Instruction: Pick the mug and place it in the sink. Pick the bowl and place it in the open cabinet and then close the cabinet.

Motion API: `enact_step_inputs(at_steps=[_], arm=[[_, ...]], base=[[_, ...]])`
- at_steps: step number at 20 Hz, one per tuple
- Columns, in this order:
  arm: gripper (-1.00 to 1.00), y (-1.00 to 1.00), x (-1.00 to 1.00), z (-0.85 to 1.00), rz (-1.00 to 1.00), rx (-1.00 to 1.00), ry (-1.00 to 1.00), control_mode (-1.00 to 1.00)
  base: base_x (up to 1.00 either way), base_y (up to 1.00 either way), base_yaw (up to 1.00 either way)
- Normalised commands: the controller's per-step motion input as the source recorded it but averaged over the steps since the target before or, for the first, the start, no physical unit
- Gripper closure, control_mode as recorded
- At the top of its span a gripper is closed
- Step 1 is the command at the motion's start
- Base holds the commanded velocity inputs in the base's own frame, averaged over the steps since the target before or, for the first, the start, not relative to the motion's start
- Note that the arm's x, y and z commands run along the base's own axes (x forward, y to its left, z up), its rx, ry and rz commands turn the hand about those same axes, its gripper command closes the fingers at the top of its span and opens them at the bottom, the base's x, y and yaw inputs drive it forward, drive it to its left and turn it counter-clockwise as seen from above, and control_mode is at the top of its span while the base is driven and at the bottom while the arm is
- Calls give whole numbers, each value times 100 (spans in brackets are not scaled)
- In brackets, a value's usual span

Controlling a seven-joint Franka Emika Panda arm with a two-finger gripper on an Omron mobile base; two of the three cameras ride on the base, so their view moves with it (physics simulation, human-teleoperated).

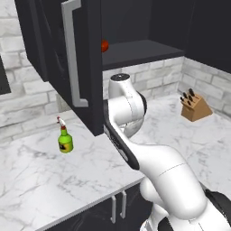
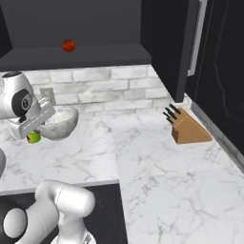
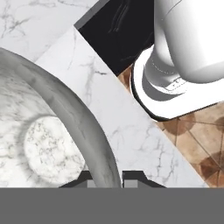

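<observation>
My gripper [image 3: 106, 177] is shut on the rim of the speckled grey-white bowl [image 3: 48, 140], one finger inside the rim and one outside. In the right base view the bowl [image 2: 61, 123] hangs beside the hand [image 2: 33, 116], above the marble counter and below the open cabinet's shelf [image 2: 76, 57]. The black cabinet door [image 1: 58, 58] with its long silver bar handle [image 1: 72, 54] stands swung open in front of the arm. The mug and the sink are out of view.
A small red fruit [image 2: 68, 45] lies on the cabinet shelf. A green bottle [image 1: 65, 140] stands on the counter under the open door. A wooden knife block [image 2: 188, 126] sits in the corner. Another dark door [image 2: 169, 43] hangs right of the opening.
</observation>
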Motion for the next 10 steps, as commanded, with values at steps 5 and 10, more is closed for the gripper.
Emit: enact_step_inputs(at_steps=[5,10], arm=[[100,0,0,0,0,0,0,100],[100,0,0,0,0,0,0,100]], base=[[100,-90,-2],[100,-83,0]])
